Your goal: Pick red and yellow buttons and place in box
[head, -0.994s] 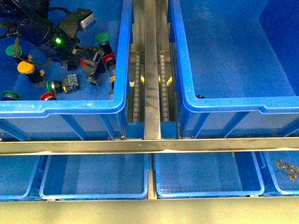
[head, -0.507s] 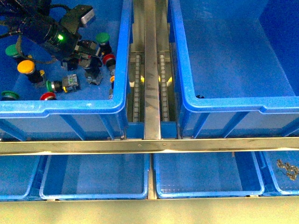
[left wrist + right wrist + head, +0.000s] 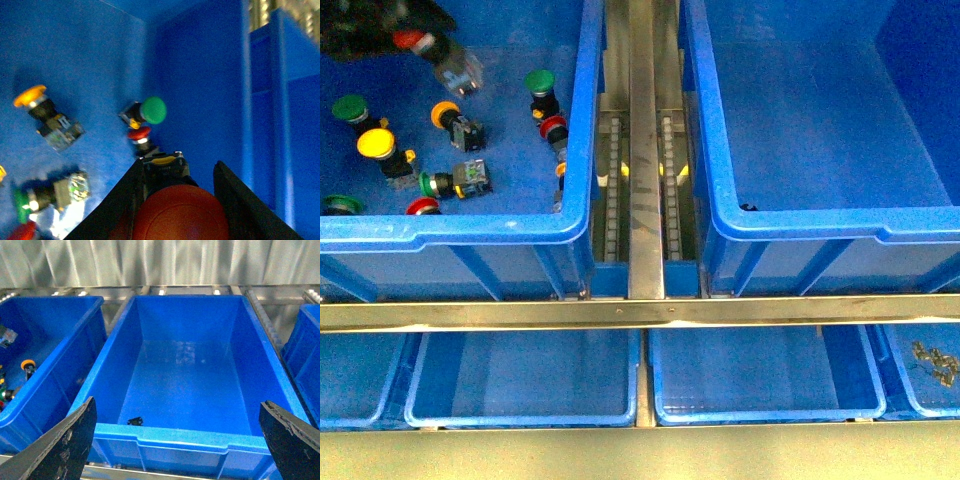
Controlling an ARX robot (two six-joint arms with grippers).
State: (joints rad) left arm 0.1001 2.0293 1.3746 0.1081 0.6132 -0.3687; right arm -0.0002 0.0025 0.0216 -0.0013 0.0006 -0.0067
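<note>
The step in hand looks to be the carry. The left hand point(image 3: 178, 167) is clamped on a red button point(image 3: 181, 215), whose cap fills the gap between the two fingers in the left wrist view. In the front view it is blurred and hangs over the far left corner of the left crate point(image 3: 582, 120), clear of the buttons on the floor. The next move calls for a crossing to the robot's right, high enough to clear both thick rims and the metal rail point(image 3: 642, 150) between them. A release over the box point(image 3: 820, 222) would follow; it holds no button as yet, only a small dark scrap point(image 3: 748, 207) near its front wall. The right hand point(image 3: 176, 405) hangs in front of that box with its fingers wide apart and nothing between them. Counted in the front view, the floor of the left crate holds two red-capped buttons point(image 3: 553, 127), two yellow-capped buttons point(image 3: 375, 145) and four green-capped buttons point(image 3: 538, 80). There is also an orange glint point(image 3: 560, 170) by the wall nearest the rail, too hidden to name. At least four more task buttons seem left to fetch after this one.
</note>
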